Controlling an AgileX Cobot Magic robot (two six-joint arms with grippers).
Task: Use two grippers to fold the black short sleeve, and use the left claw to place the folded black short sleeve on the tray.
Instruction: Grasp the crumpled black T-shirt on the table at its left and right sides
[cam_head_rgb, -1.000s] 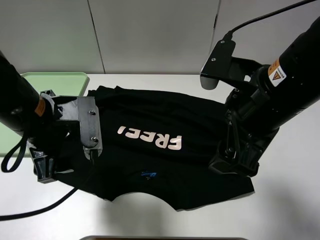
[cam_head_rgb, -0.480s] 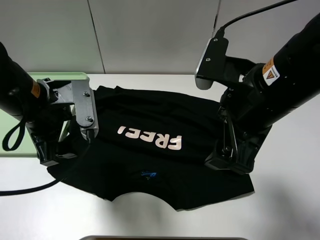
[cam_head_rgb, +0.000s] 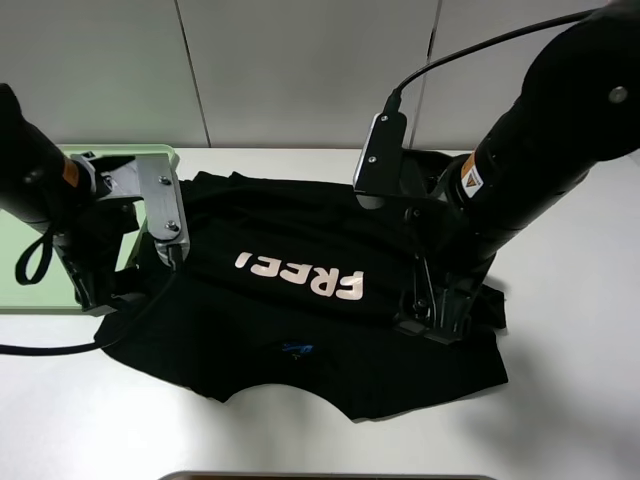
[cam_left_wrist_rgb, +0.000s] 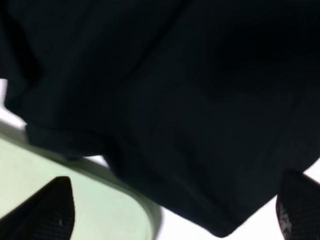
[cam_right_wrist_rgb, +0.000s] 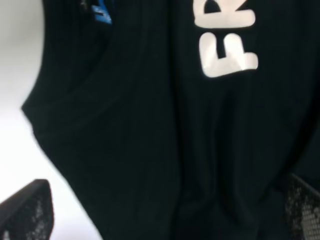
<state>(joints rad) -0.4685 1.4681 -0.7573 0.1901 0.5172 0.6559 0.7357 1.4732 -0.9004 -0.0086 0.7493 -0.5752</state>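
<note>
Right claw (cam_head_rgb: 436, 318) nearer the lettering (cam_head_rgb: 300, 275)

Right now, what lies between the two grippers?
Only the black short sleeve, spread out, its FREE! lettering roughly midway between the left gripper and the right gripper, as the exterior high view shows.

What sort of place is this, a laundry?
Probably a robotics test bench, not a laundry: two black robot arms hang over one black T-shirt on a plain white table, beside a green tray.
</note>
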